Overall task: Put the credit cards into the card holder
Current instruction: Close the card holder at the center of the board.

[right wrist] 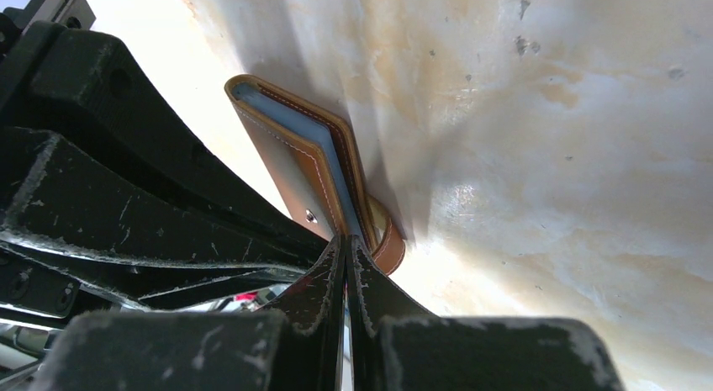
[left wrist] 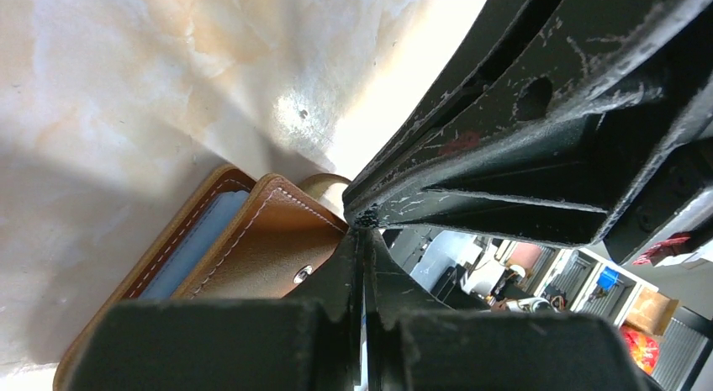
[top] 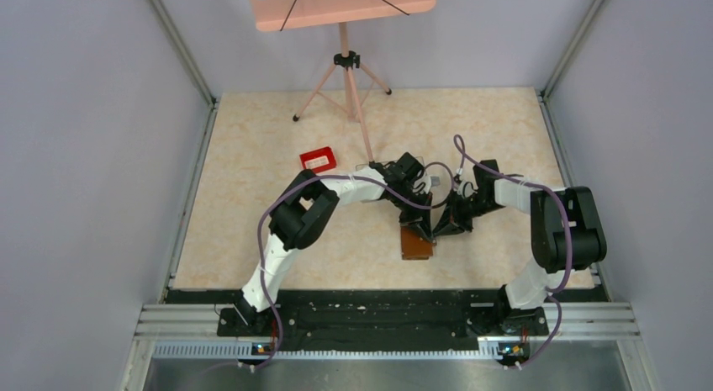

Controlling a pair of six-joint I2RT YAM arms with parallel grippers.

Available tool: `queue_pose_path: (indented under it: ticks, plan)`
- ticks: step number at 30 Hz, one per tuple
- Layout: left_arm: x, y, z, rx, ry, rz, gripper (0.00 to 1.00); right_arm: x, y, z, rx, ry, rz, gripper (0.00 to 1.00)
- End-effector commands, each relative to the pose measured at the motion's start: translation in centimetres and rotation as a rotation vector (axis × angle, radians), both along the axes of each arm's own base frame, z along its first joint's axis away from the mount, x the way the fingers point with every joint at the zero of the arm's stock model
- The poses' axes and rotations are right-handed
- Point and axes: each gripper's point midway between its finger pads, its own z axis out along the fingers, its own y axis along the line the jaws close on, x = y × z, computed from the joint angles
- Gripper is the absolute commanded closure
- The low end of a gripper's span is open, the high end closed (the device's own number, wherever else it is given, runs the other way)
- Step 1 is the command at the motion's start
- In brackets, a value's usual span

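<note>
The card holder (top: 416, 245), a brown leather wallet, lies on the table, nearly folded. Both grippers meet at its right edge. Its own light-blue inner sleeves sit between its leaves; they also show in the left wrist view (left wrist: 195, 246). My left gripper (top: 426, 230) is shut with no card between its fingertips (left wrist: 363, 233), at the wallet's corner (left wrist: 269, 256). My right gripper (top: 444, 228) is shut at the wallet's edge (right wrist: 345, 241), where the wallet's brown strap is at its tips. The two grippers' fingers touch. No cards show.
A small red tray (top: 318, 160) sits on the table to the far left of the wallet. A pink tripod stand (top: 345, 80) stands at the back with its legs on the table. Grey walls close in the table's left, right and far sides.
</note>
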Motion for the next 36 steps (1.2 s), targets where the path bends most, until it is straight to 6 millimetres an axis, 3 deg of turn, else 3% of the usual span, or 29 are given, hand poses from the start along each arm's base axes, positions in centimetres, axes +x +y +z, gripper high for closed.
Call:
queue_pose_path:
  ticks: [1,14,24,36]
  plan:
    - [0.1,-0.5,0.8,-0.012,-0.032,-0.018,1.00,1.2,0.3,1.4,0.013,-0.079,0.008,1.00]
    - [0.8,2.4,2.5,0.112,-0.093,0.027,1.00,1.8,0.9,3.0,0.058,-0.144,0.049,1.00]
    - [2.0,4.0,2.6,0.165,-0.117,0.049,1.00,1.8,3.3,3.3,0.112,-0.172,0.119,1.00]
    - [2.2,4.4,3.1,0.169,-0.128,0.028,1.00,3.5,5.1,0.9,0.071,-0.176,0.126,1.00]
